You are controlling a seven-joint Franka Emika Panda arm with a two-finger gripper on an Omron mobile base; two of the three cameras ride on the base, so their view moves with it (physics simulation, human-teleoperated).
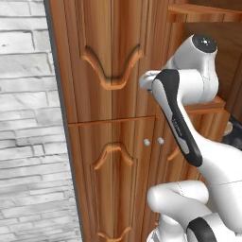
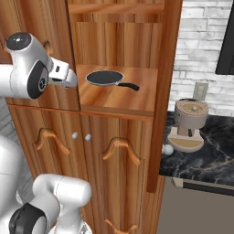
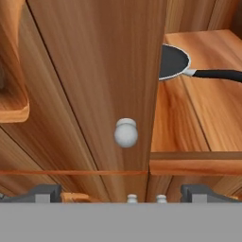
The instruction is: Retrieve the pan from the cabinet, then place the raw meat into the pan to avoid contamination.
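Note:
The pan (image 2: 104, 78), black with a thin silver rim and a dark handle, lies flat on an open shelf of the reddish-brown cabinet (image 2: 123, 151). The hand view shows the pan (image 3: 172, 61) at upper right, partly hidden behind a door edge. My gripper (image 3: 123, 194) is open, its fingertips (image 3: 45, 193) spread wide and empty, just short of a round silver knob (image 3: 126, 133) on the upper door. My hand (image 2: 64, 75) hovers to the left of the shelf, apart from the pan. The raw meat is out of view.
Two closed lower doors carry small knobs (image 2: 74, 135) side by side. A coffee machine (image 2: 188, 125) and a small white round object (image 2: 167, 149) stand on the dark marble counter (image 2: 215, 160) at the right. A white brick wall (image 1: 28, 118) borders the cabinet's left side.

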